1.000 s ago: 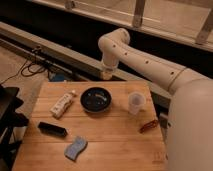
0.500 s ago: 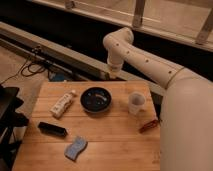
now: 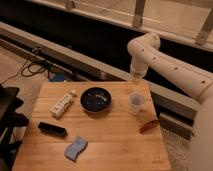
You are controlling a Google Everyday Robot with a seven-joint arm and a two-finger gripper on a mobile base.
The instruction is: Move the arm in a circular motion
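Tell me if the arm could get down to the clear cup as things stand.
Probably yes. The arm bends down with its gripper just above and behind the clear cup; nothing stands between them. The black bowl sits off to the side.

A cream-white arm (image 3: 170, 65) with dark dots, its tool (image 3: 137, 76) pale, above a tan wood-grained bench (image 3: 115, 142); black bowl (image 3: 96, 99), blue sponge (image 3: 75, 148).

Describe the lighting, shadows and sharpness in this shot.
Camera view: warm, dim light on the wooden table, soft all over. Darkness swallows the band behind the arm, whose cream shell catches the brightest light. The bowl reads nearly black. The gripper is in view, pointing down past the elbow near the cup.
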